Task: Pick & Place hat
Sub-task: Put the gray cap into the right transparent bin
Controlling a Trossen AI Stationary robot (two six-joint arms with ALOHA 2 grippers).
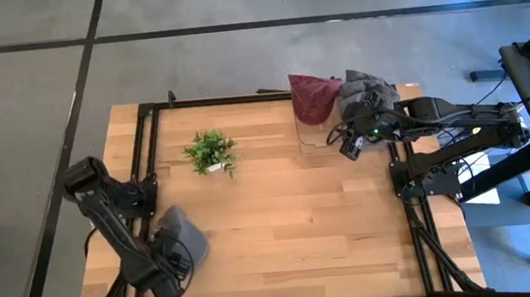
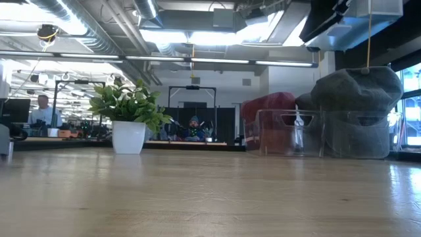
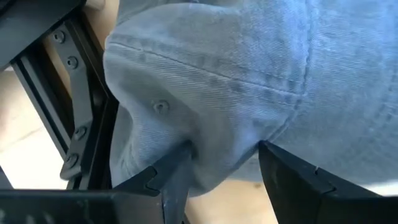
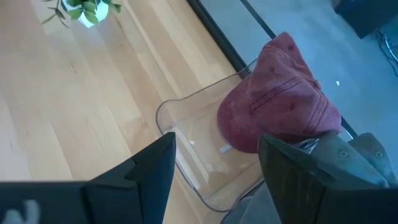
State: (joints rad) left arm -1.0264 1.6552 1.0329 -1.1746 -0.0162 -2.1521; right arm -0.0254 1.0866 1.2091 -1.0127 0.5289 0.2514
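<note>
Grey hat [image 1: 184,236] sits at the table's 8 o'clock corner. Left gripper [image 3: 221,165] straddles its edge, fingers part open, closing. Right gripper [image 4: 214,158] hangs open, empty, over the clear bin [image 4: 186,134].

A grey-blue denim cap [image 1: 181,233] lies crown-up on the wooden surface [image 1: 293,234] near its front left corner, close to the frame rail; its stitched panels and small eyelet show plainly, and a fold of its cloth sits between two dark jaws. At the far right edge a dark red cap [image 1: 313,97] rests over the rim of a clear plastic bin [image 4: 205,162], and a darker grey cap [image 1: 369,90] sits just beside it, touching.
</note>
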